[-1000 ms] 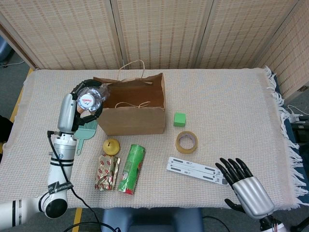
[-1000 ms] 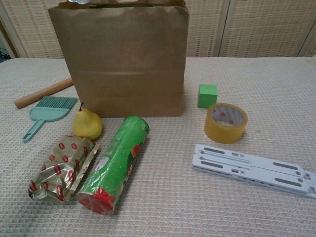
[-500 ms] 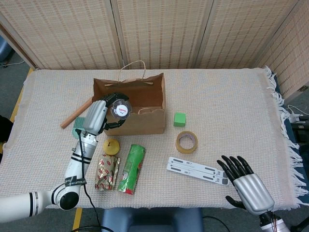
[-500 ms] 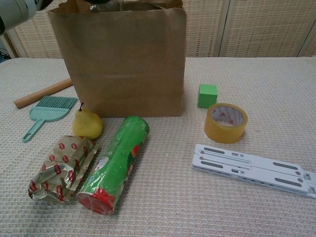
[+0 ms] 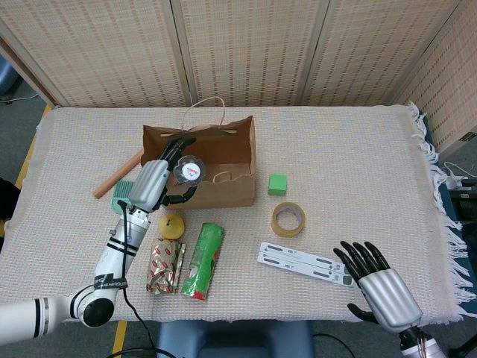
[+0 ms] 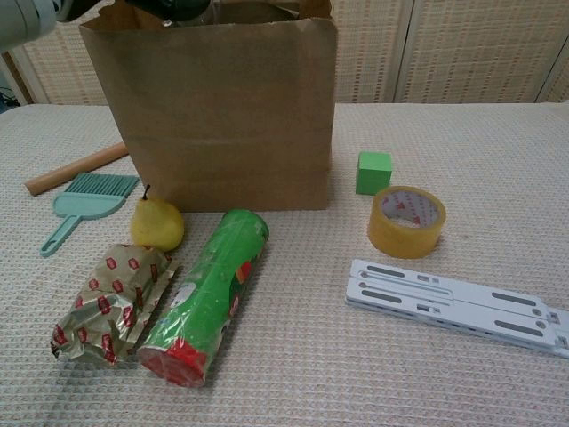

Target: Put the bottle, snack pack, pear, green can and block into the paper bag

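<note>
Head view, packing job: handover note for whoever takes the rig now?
Left hand holds the bottle over the open mouth of the paper bag, not yet released.
Right hand is open at the near right table edge, holding nothing.
Nothing confirmed inside the bag.
Still on the table: pear, snack pack and green can in front of the bag, green block to its right.
Left to do: drop the bottle, then bag those four.

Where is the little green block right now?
In the head view, the green block sits on the table just right of the paper bag, behind the tape roll.
</note>
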Tool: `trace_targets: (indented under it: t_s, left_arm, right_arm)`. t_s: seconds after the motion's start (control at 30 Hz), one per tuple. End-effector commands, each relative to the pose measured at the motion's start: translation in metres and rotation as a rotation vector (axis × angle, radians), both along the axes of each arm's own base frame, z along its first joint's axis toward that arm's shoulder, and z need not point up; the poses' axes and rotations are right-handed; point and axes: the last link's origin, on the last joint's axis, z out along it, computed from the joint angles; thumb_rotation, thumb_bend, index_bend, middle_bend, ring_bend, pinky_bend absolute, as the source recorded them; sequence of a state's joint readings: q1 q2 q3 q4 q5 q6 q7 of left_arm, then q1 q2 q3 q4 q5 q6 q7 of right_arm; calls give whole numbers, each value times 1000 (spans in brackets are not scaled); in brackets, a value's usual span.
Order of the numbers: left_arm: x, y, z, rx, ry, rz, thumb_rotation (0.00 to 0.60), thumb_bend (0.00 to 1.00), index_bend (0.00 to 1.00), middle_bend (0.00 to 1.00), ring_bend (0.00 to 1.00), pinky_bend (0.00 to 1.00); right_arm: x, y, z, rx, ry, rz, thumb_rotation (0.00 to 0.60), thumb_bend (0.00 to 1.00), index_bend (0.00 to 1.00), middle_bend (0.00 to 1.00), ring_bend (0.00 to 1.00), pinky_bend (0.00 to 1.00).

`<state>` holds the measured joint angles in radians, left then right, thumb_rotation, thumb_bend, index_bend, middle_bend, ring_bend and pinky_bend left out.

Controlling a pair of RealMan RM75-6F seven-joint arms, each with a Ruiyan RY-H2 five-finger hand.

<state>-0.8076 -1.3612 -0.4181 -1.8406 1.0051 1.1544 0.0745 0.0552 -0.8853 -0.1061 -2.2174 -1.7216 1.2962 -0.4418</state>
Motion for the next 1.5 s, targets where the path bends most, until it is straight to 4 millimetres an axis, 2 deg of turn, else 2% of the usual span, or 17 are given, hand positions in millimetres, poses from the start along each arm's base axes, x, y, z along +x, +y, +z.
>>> trace_targets:
  t_s: [0.03, 0.3, 0.5, 0.63, 0.8, 0.97, 1.03, 1.17, 1.3, 1.5]
  left_arm:
    - [0, -1, 1, -2, 1, -2, 600, 403, 59, 57, 22, 212]
    - [12, 6, -4, -12, 44, 11, 600, 350, 0, 0, 0, 171]
    - [15, -1, -8, -25, 44, 9, 600, 348, 0, 0, 0, 150]
    - [11, -4, 3, 22, 15, 6, 600, 370, 0, 0, 0, 158]
    - [-5, -13, 34, 101, -48, 6, 600, 499, 33, 23, 16, 198]
    - [-38, -26, 72, 183, -79, 50, 600, 506, 84, 65, 44, 225]
    - [-61, -34, 87, 206, -63, 84, 600, 506, 102, 81, 58, 234]
    - [-107, -53, 101, 202, 10, 148, 600, 506, 236, 181, 148, 305]
    - [-148, -78, 97, 148, 138, 165, 600, 507, 277, 230, 193, 351]
    - [-186, -109, 70, 46, 407, 69, 600, 505, 275, 232, 193, 351]
  right_arm:
    - [0, 1, 0, -1, -1, 2, 600, 67, 0, 0, 0, 0]
    - [3, 3, 0, 2, -2, 15, 600, 68, 0, 0, 0, 0]
    - [1, 3, -1, 13, 2, 10, 600, 68, 0, 0, 0, 0]
    - [1, 2, 0, 12, -3, 13, 600, 68, 0, 0, 0, 0]
    - [1, 4, 0, 13, -3, 17, 600, 67, 0, 0, 0, 0]
    - [2, 5, 0, 12, -1, 20, 600, 68, 0, 0, 0, 0]
    - [2, 6, 0, 12, 0, 22, 600, 68, 0, 0, 0, 0]
    - [2, 6, -3, 17, 9, 22, 600, 68, 0, 0, 0, 0]
    - [2, 7, -6, 22, 16, 23, 600, 67, 0, 0, 0, 0]
    - [4, 8, -8, 28, 21, 30, 600, 68, 0, 0, 0, 0]
